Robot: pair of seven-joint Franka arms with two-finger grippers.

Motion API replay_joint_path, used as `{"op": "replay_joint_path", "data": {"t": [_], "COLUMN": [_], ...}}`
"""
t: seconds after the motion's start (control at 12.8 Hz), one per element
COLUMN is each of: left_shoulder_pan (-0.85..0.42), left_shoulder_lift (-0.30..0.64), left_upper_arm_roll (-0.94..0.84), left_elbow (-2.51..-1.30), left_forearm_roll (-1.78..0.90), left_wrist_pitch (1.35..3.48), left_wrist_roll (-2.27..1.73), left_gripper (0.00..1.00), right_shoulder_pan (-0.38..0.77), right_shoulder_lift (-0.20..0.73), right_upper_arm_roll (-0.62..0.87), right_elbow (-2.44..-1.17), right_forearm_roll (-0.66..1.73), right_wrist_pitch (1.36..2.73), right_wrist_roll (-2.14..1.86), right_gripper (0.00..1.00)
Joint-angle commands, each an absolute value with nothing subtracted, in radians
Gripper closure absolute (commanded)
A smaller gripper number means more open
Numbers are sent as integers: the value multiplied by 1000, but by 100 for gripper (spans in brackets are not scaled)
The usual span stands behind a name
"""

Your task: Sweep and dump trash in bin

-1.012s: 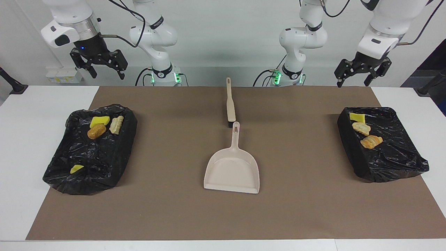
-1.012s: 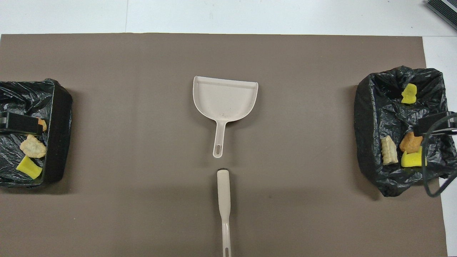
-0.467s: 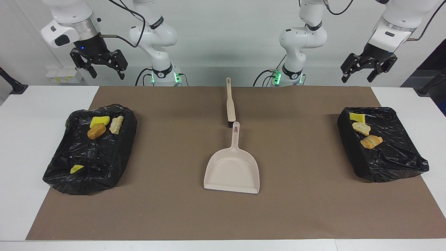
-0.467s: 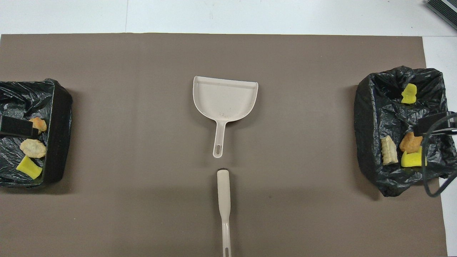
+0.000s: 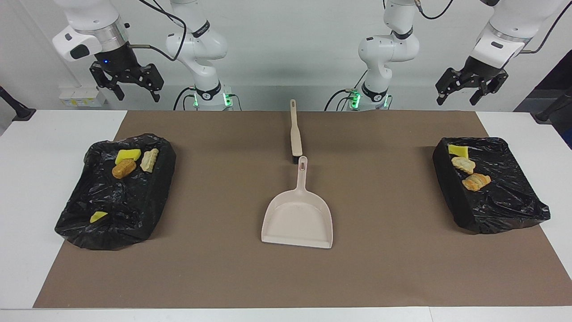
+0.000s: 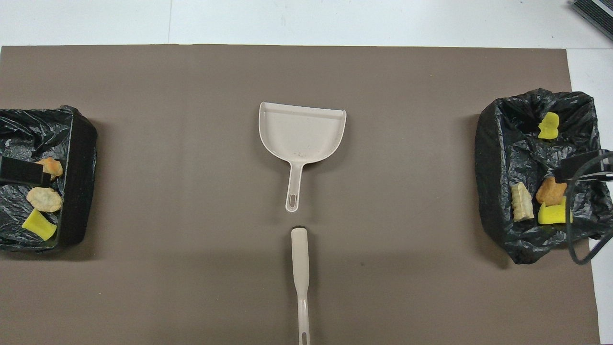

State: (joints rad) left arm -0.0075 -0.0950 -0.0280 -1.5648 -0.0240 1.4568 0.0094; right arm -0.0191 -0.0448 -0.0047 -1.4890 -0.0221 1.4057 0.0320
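Observation:
All the trash lies in two black-bagged bins. The bin (image 5: 147, 210) at the right arm's end holds yellow sponge chunks (image 5: 128, 155) and bread pieces (image 5: 124, 168). The bin (image 5: 449, 188) at the left arm's end holds a sponge chunk (image 5: 458, 150) and pastry pieces (image 5: 476, 181). An empty beige dustpan (image 5: 298, 219) rests mid-mat, and the brush (image 5: 295, 134) lies nearer to the robots, in line with its handle. My right gripper (image 5: 134, 91) hangs open, high over its bin's end of the table. My left gripper (image 5: 462, 91) hangs open, high over the other end.
A brown mat (image 5: 223, 268) covers most of the white table (image 5: 27, 223). In the overhead view the dustpan (image 6: 300, 132) and brush (image 6: 300, 268) lie mid-mat, with a gripper tip (image 6: 21, 172) over one bin (image 6: 81, 143) and a cable (image 6: 574, 230) over the other.
My left gripper has shifted a little sideways above its bin's end of the table. The right arm, dustpan, brush and trash have not moved.

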Motion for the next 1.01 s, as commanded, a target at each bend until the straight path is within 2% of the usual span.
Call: {"op": "replay_joint_path", "data": {"t": [0.0, 0.93], "left_shoulder_pan": [-5, 2], "left_shoulder_lift": [-118, -114], "left_upper_arm_roll": [-26, -26], "left_elbow": [-1589, -1582], "left_forearm_roll": [-11, -9], "left_wrist_pitch": [1466, 1463], "left_wrist_roll": [25, 14], "left_gripper": [0, 0], "right_shoulder_pan": [-23, -23], "right_shoulder_lift": [-58, -60], "right_upper_arm_roll": [-5, -5], "right_elbow": [-1499, -1499], "right_forearm_roll": [-5, -5], "right_wrist_pitch": [1396, 1396], "right_wrist_roll": [12, 12], "right_gripper": [0, 0]}}
